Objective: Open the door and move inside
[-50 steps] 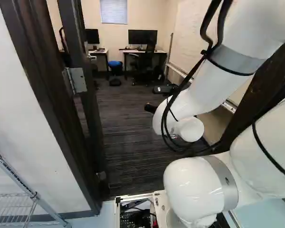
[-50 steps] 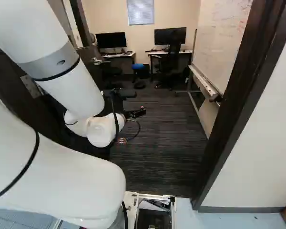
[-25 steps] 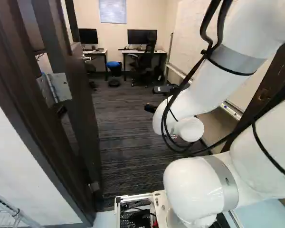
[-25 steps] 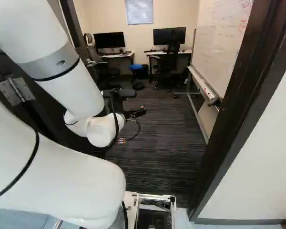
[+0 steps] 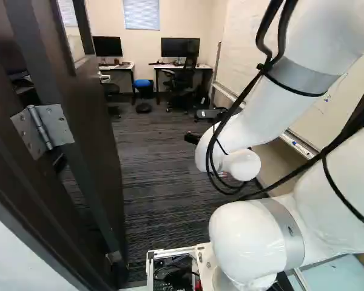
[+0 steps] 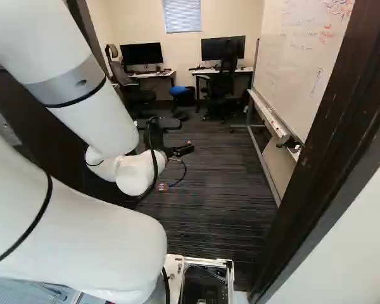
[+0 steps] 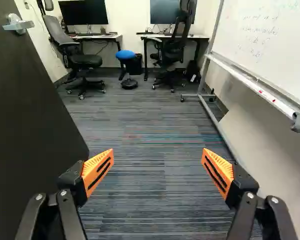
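In the right base view my gripper (image 6: 181, 151) is held ahead of the base, inside the doorway; in the wrist view the gripper (image 7: 158, 157) is open, with nothing between its orange pads. The dark door (image 5: 88, 127) stands swung into the room, its hinge (image 5: 43, 128) showing at the left of the left base view. Beside the gripper, in the wrist view, the door (image 7: 30, 125) carries a silver lever handle (image 7: 18, 24). The gripper is apart from door and handle.
The dark door frame (image 6: 332, 139) rises close at the right. A wheeled whiteboard (image 7: 270, 45) lines the right wall. Two desks (image 6: 225, 71) with monitors, office chairs (image 7: 82, 60) and a blue stool (image 7: 125, 55) stand at the back. Striped carpet (image 7: 140, 185) covers the floor ahead.
The base has moved forward into the doorway, so the frame and hinge have shifted nearer and outward in the base views. The arm keeps its pose against its lowest joint.
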